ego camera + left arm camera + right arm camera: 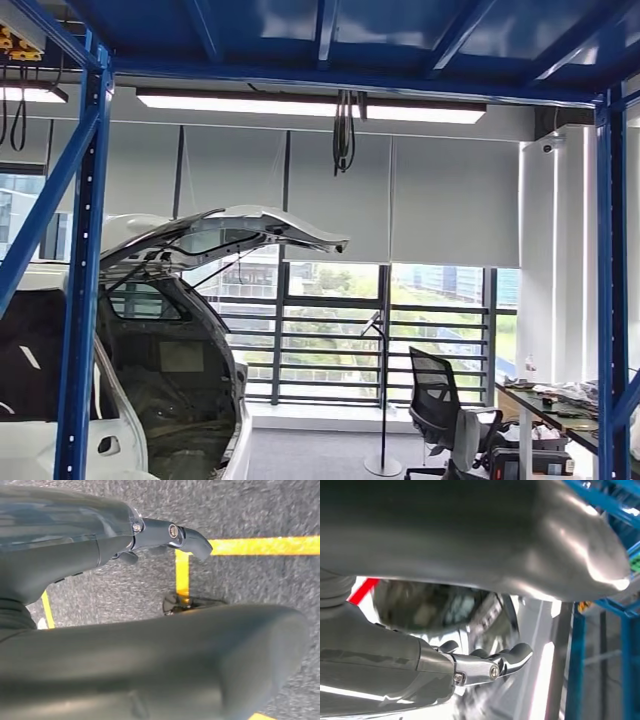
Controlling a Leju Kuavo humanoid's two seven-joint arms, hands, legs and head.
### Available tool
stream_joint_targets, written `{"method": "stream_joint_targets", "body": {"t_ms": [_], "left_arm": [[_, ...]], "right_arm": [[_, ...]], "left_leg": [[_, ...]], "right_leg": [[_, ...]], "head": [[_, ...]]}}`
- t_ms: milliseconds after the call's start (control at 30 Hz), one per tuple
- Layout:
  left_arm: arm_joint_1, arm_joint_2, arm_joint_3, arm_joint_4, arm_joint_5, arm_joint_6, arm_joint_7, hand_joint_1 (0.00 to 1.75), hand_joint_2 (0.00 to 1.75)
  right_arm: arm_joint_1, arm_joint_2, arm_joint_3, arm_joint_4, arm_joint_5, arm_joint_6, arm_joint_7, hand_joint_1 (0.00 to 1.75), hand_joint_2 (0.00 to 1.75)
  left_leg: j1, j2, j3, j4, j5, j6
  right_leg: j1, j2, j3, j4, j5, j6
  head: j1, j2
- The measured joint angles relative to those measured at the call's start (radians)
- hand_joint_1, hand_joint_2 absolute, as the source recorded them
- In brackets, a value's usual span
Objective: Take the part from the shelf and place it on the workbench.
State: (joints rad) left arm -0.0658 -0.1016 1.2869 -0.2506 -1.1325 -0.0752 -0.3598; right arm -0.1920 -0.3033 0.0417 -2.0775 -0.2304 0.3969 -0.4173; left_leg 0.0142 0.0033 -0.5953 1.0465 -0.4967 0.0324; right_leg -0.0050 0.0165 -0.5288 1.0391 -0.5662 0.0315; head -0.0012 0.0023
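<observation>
The left hand (158,587) is hanging over grey floor with yellow lines (264,545), fingers apart, holding nothing. The right hand (482,605) is likewise loose and empty beside blue framing (580,670). The part's whereabouts I cannot tell, so neither arm is judged nearer.

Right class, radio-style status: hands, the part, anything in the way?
Left hand empty, over floor with yellow tape. Right hand empty. Part unseen. Ahead: blue rack post, white car.
</observation>
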Motion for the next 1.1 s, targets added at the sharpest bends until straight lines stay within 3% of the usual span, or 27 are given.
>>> {"method": "stream_joint_targets", "body": {"t_ms": [33, 100, 133, 167, 200, 233, 300, 333, 367, 533, 667, 833, 1000, 1100], "left_arm": [[0.0, 0.001, 0.0, 0.0, 0.001, 0.0, -0.001, 0.0, 0.0], [0.0, 0.002, 0.001, 0.0, 0.003, 0.0, -0.001, 0.0, 0.0], [0.001, 0.002, 0.001, 0.0, 0.005, 0.0, -0.002, 0.0, 0.0], [0.002, 0.002, 0.002, 0.0, 0.007, 0.0, -0.002, 0.0, 0.0], [0.004, 0.002, 0.002, 0.0, 0.009, 0.0, -0.002, 0.0, 0.0], [0.006, 0.002, 0.002, 0.0, 0.012, 0.0, -0.002, 0.0, 0.0], [0.007, 0.002, 0.003, 0.0, 0.016, 0.0, -0.002, 0.0, 0.0], [0.006, 0.001, 0.004, 0.0, 0.019, 0.001, -0.002, 0.0, 0.0], [0.005, 0.001, 0.006, 0.0, 0.022, 0.002, -0.002, 0.0, 0.0], [0.001, -0.001, 0.016, 0.0, 0.027, 0.013, -0.003, 0.0, 0.0], [-0.002, -0.005, 0.018, 0.0, 0.014, 0.016, -0.003, 0.0, 0.0], [-0.005, -0.007, 0.018, 0.0, -0.003, 0.013, -0.002, 0.0, 0.0], [-0.007, -0.008, 0.016, 0.0, -0.025, 0.011, 0.001, 0.0, 0.0], [-0.007, -0.008, 0.013, 0.0, -0.032, 0.011, 0.0, 0.0, 0.0]], "right_arm": [[0.006, -0.014, -0.01, 0.007, -0.022, 0.015, 0.005, 0.0, 0.0], [0.027, -0.043, -0.028, 0.019, -0.033, 0.031, 0.018, 0.0, 0.0], [0.043, -0.058, -0.038, 0.023, -0.024, 0.033, 0.025, 0.0, 0.44], [0.059, -0.073, -0.048, 0.026, -0.011, 0.033, 0.031, 0.0, 0.87], [0.074, -0.085, -0.057, 0.029, 0.005, 0.03, 0.036, 0.0, 1.31], [0.085, -0.096, -0.067, 0.03, 0.023, 0.025, 0.039, 0.0, 1.75], [0.099, -0.112, -0.081, 0.033, 0.103, -0.014, 0.05, 0.0, 1.75], [0.103, -0.115, -0.085, 0.033, 0.194, -0.059, 0.064, 0.0, 1.75], [0.106, -0.115, -0.084, 0.034, 0.317, -0.116, 0.083, 0.0, 1.75], [0.109, -0.093, -0.008, 0.047, 1.062, -0.428, 0.272, 0.0, 1.75], [0.112, -0.053, 0.086, 0.082, 1.518, -0.572, 0.454, 0.0, 1.75], [0.117, -0.016, 0.162, 0.136, 1.756, -0.622, 0.603, 0.0, 1.75], [0.098, -0.037, 0.274, 0.21, 1.799, -0.632, 0.842, 0.0, 1.75], [0.094, -0.044, 0.322, 0.24, 1.801, -0.617, 0.887, 0.0, 1.75]], "left_leg": [[0.001, 0.0, 0.003, -0.001, -0.002, 0.006], [0.0, 0.0, 0.007, -0.001, -0.008, 0.013], [0.0, 0.0, 0.01, -0.001, -0.012, 0.015], [-0.001, 0.0, 0.014, -0.001, -0.016, 0.016], [-0.001, -0.001, 0.021, -0.001, -0.021, 0.016], [-0.001, -0.001, 0.029, -0.001, -0.026, 0.014], [-0.003, -0.001, 0.043, -0.002, -0.038, 0.007], [-0.004, -0.001, 0.047, -0.004, -0.042, 0.002], [-0.006, 0.0, 0.048, -0.005, -0.045, 0.001], [-0.009, 0.003, 0.057, -0.019, -0.045, 0.003], [-0.008, 0.003, 0.061, -0.027, -0.043, -0.003], [-0.006, 0.003, 0.061, -0.029, -0.044, -0.011], [-0.007, 0.003, 0.061, -0.029, -0.045, -0.013], [-0.009, 0.003, 0.061, -0.029, -0.045, -0.013]], "right_leg": [[-0.001, -0.003, -0.022, 0.045, -0.022, 0.005], [-0.002, -0.005, -0.101, 0.183, -0.074, 0.011], [-0.003, -0.005, -0.14, 0.24, -0.087, 0.012], [-0.003, -0.005, -0.166, 0.268, -0.082, 0.013], [-0.003, -0.005, -0.171, 0.254, -0.054, 0.012], [-0.003, -0.006, -0.156, 0.202, -0.01, 0.009], [0.0, -0.012, -0.106, 0.066, 0.068, 0.002], [0.003, -0.014, -0.089, 0.022, 0.086, -0.002], [0.005, -0.015, -0.081, -0.002, 0.091, -0.003], [0.005, -0.01, -0.079, -0.012, 0.088, -0.007], [0.006, -0.01, -0.079, -0.011, 0.085, -0.012], [0.008, -0.01, -0.079, -0.01, 0.083, -0.015], [0.007, -0.01, -0.078, -0.011, 0.083, -0.015], [0.006, -0.01, -0.077, -0.011, 0.083, -0.015]], "head": [[0.0, 0.0], [0.0, 0.0], [0.0, 0.0], [0.0, 0.0], [0.0, 0.0], [0.0, 0.0], [0.0, 0.0], [0.0, 0.0], [0.0, 0.0], [0.0, 0.0], [0.0, 0.0], [0.0, 0.0], [0.0, 0.0], [0.0, 0.0]]}}
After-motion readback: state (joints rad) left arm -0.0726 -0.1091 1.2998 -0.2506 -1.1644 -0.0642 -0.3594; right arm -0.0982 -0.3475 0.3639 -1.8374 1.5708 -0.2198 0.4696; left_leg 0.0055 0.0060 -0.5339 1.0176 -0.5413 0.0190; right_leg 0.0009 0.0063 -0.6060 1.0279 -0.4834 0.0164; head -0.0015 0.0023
